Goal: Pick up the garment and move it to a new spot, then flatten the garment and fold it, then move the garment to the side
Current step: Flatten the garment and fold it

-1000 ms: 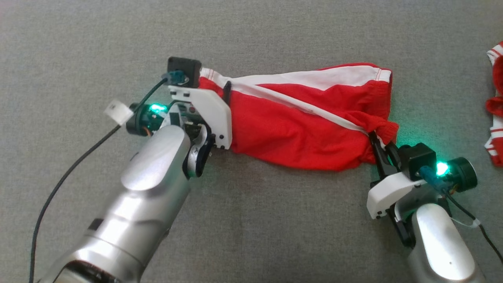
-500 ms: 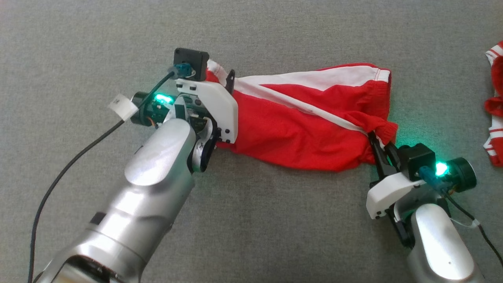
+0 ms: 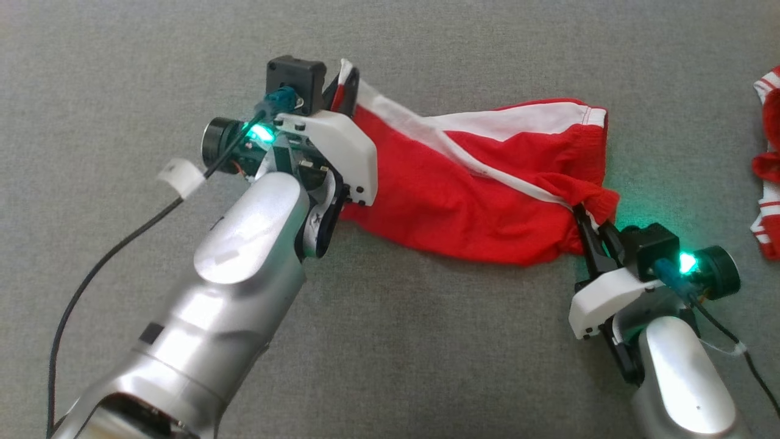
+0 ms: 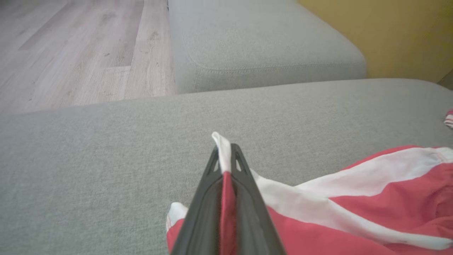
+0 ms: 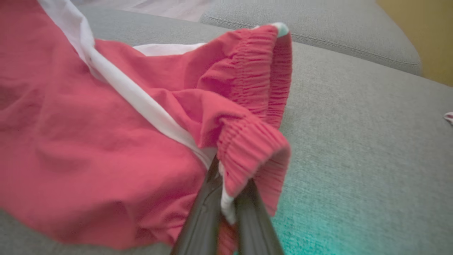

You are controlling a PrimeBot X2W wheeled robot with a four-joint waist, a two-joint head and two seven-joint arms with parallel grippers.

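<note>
**Grabbed at both ends**

The left gripper (image 4: 225, 157) is pinched tight on a white-edged corner of the red shorts (image 3: 481, 201). A bit of white fabric pokes out past its tips, and that corner looks lifted off the grey cushion (image 3: 426, 353). The right gripper (image 5: 226, 198) is clamped on the elastic waistband corner, with cloth bunched over its fingers. The shorts stretch between the two, middle lying on the cushion. Well apart, out past the right gripper, sits another red-and-white garment (image 3: 769, 164). Beyond the left gripper's tips there's a second cushion (image 4: 265, 46), then wooden floor (image 4: 78, 53) and a yellow wall (image 4: 396, 32).
</note>
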